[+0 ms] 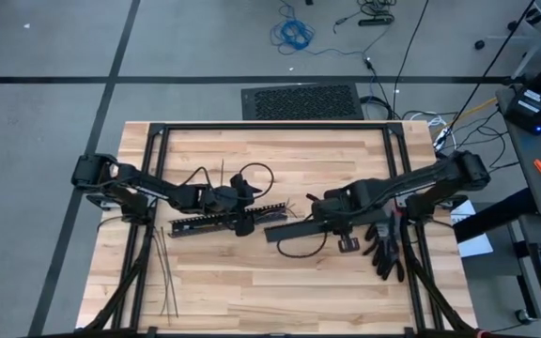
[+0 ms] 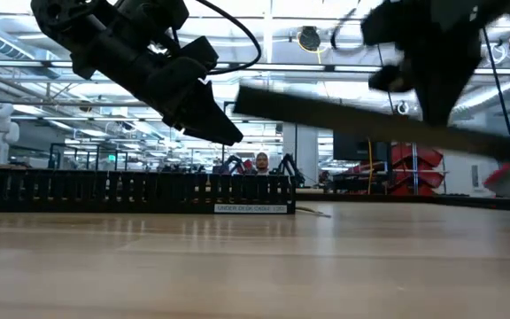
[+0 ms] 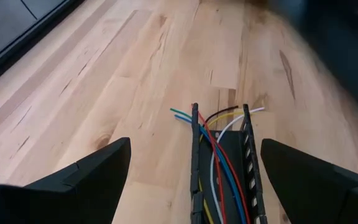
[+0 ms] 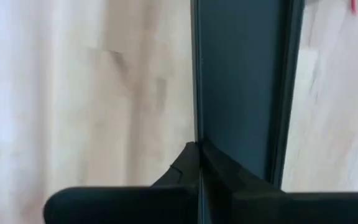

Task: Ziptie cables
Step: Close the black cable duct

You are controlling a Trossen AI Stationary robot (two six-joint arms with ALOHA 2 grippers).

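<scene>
The right gripper (image 1: 316, 218), at centre right of the high view, has its fingers pressed together on the edge of a flat dark cover strip (image 1: 289, 228). The right wrist view shows the strip (image 4: 241, 87) running lengthwise away from the pinched fingertips. In the low view the strip (image 2: 370, 124) hangs tilted above the table, lower toward the right of the frame.

The left gripper (image 1: 244, 199) sits left of centre, its fingers (image 3: 86, 183) spread wide over one end of the black slotted duct (image 1: 224, 219). The cables (image 3: 219, 162) lie inside the duct channel (image 3: 229, 180), their long axis along it; red, blue, white, yellow and green ends fan out past its open end onto the wood. In the high view the duct runs nearly left to right, rising slightly toward the right.

The zipties (image 1: 164, 272) lie at lower left, pointing roughly top to bottom.

A pale wooden table (image 1: 252, 291) with a black frame holds everything. Black gloves (image 1: 383, 249) rest near its right edge. Around it is grey floor with a blue cable coil (image 1: 294, 36) at top. The low view shows a bright workshop with a person (image 2: 261, 163) far behind.
</scene>
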